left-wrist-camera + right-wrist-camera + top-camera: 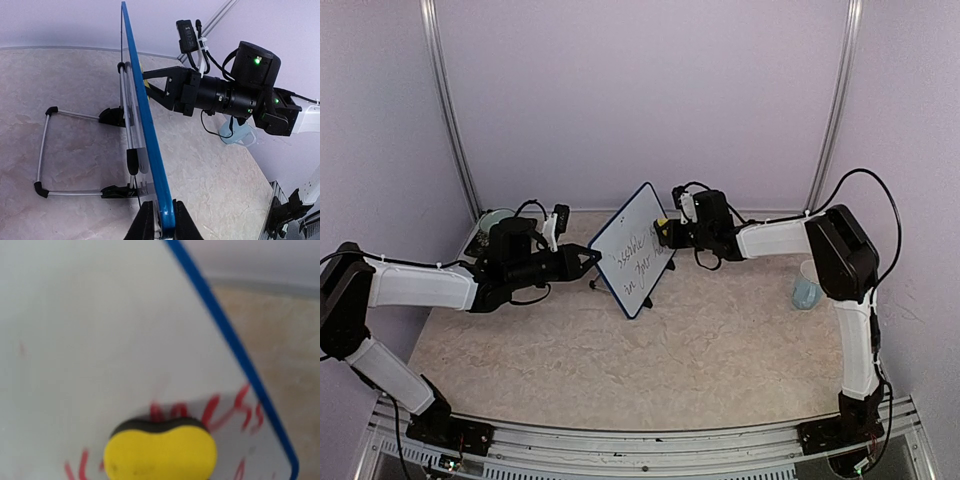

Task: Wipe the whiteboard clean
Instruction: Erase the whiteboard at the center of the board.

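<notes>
Standing tilted, the whiteboard [632, 248] has the left gripper [596, 259] at its left edge and the right gripper [663, 229] at its right edge. Left wrist: fingers [146, 222] clamp its blue frame. Right wrist: a clenched yellow sponge [160, 452] sits against its red writing [235, 407].

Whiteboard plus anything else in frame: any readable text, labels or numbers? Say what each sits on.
On the whiteboard, top view: two lines of handwriting, too small to read.
Same board, right wrist view: red handwritten strokes around the yellow sponge, too blurred to read.
Elsewhere: no legible label, brand or number in any view.
</notes>
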`<state>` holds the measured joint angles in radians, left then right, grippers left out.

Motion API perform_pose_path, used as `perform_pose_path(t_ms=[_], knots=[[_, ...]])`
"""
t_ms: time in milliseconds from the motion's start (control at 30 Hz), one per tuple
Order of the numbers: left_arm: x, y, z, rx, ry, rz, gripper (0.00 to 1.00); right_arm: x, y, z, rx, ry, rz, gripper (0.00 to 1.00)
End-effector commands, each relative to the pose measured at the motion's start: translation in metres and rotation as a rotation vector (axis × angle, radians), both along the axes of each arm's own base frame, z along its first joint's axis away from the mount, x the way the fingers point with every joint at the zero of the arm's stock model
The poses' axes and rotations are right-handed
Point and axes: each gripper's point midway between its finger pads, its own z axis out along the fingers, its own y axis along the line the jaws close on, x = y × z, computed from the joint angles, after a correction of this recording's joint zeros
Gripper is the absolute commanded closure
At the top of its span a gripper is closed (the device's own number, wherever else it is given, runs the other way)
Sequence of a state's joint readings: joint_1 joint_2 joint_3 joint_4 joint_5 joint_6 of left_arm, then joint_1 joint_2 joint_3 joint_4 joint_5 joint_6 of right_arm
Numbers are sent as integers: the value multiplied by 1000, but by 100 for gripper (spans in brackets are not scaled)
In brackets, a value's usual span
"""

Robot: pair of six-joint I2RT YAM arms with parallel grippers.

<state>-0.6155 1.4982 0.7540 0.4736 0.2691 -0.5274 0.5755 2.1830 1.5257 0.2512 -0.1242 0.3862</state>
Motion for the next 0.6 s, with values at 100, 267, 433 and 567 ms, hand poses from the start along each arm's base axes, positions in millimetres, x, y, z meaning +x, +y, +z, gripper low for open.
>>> perform_pose_path(t_ms=[100,267,433,567], knots=[[-10,-4,5,-17,-6,-44,77,-17,17,3,-3,32,67,92],[-10,-4,6,-19,-8,-42,69,-9,25,26,1,-9,67,92],[-10,-3,6,-18,-8,-40,64,1,32,48,12,-46,66,92],[-9,-3,5,-17,-8,-36,63,6,36,58,14,-63,69,92]])
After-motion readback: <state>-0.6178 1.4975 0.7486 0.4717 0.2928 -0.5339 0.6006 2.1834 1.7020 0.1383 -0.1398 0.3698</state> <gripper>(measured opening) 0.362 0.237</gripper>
